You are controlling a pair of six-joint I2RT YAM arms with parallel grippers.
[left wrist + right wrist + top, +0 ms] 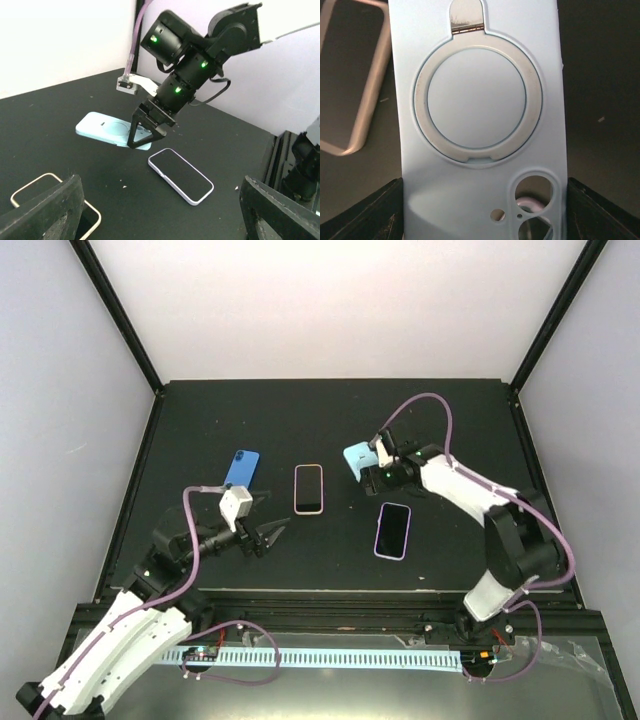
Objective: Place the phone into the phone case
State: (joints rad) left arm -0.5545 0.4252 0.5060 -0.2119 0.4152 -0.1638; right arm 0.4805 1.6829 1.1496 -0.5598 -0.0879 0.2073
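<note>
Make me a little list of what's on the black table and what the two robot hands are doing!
Table: black
Light blue phone case: back up, ring holder showing
Right hand: over that case, one finger each side; grip unclear
Left hand: open, empty, above the table
Blue phone: back up, leftmost
Beige-rimmed phone: in the middle
Lilac-rimmed phone: screen up, near the right arm

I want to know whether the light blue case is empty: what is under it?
Along the edges of the light blue case, dark table shows. Through its camera cutout a pinkish bit shows, which I cannot identify. The rest beneath is covered by the case's back.
</note>
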